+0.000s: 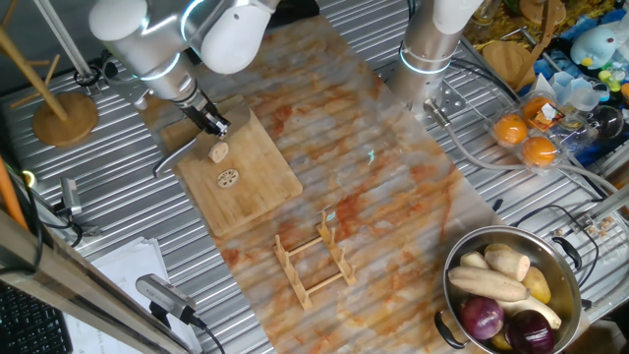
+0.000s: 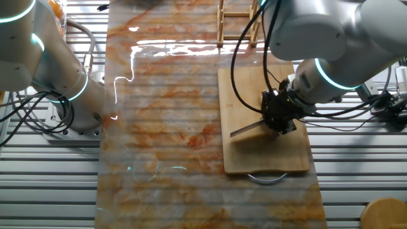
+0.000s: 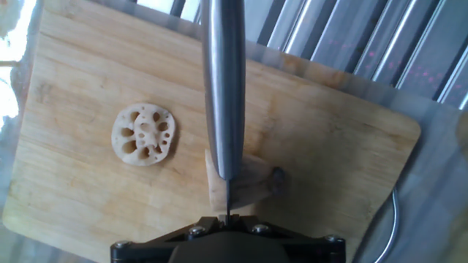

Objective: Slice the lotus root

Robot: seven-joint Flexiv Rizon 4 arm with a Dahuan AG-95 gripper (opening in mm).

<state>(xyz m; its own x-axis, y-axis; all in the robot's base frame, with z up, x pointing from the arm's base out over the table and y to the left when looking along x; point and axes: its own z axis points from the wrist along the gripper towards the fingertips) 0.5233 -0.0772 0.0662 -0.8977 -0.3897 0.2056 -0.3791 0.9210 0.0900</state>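
Hand view is showing the bamboo cutting board (image 3: 329, 131) lying under everything, the knife (image 3: 223, 88) clenched in the gripper (image 1: 212, 122) and pressing into the lotus root (image 3: 241, 183), one holed slice (image 3: 144, 134) lying just beside it.

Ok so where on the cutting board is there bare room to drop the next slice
The cutting board is bare around the cut slice, toward its left edge, and on its far right corner. It is crowded mid-board, where the knife sits on the lotus root.
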